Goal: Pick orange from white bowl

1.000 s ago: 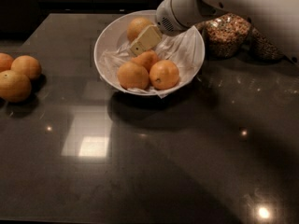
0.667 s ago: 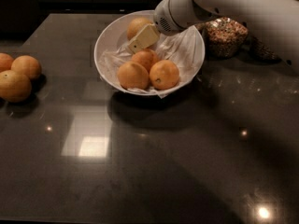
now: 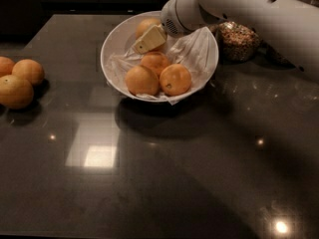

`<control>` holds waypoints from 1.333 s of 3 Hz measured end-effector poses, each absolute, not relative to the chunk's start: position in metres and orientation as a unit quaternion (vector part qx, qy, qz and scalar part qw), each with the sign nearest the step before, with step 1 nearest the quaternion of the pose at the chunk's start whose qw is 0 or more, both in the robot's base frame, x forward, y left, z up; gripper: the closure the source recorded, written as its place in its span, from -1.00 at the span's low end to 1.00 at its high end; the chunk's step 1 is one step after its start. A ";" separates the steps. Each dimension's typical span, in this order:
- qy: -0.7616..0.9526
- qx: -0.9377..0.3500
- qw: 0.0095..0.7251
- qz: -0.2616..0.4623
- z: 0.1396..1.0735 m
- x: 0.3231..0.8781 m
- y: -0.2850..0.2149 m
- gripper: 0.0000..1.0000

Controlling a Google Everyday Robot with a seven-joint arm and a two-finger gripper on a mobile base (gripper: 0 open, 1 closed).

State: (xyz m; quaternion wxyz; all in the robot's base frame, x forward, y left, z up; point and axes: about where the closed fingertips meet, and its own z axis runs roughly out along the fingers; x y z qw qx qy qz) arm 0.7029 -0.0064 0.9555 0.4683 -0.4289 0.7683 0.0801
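The white bowl (image 3: 107, 50) stands on the dark counter at the back middle, lined with a wrinkly white sheet. The pale orange (image 3: 143, 25) lies at the bowl's far side. Three deeper-orange fruits (image 3: 141, 79) (image 3: 175, 78) (image 3: 155, 61) lie in front of it. My gripper (image 3: 149, 39) reaches in from the upper right. Its cream tip lies against the front of the pale orange and hides its lower part. The white wrist (image 3: 182, 14) sits over the bowl's far rim.
Three loose oranges (image 3: 29, 71) (image 3: 15, 91) (image 3: 4, 65) lie at the counter's left edge. A glass jar of grain (image 3: 240, 41) stands right of the bowl, under my white arm (image 3: 264, 14). The dark counter (image 3: 159, 178) stretches toward the camera.
My gripper has shifted slightly left at the pale orange. The fruits in the bowl have not visibly moved.
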 end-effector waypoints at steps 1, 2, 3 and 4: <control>0.767 -0.430 0.469 0.075 0.954 0.705 -0.004 -0.70; 0.768 -0.431 0.469 0.070 0.950 0.708 -0.004 -0.74; 0.773 -0.431 0.461 0.066 0.940 0.714 -0.005 -0.78; 0.776 -0.433 0.455 0.061 0.932 0.720 -0.005 -0.80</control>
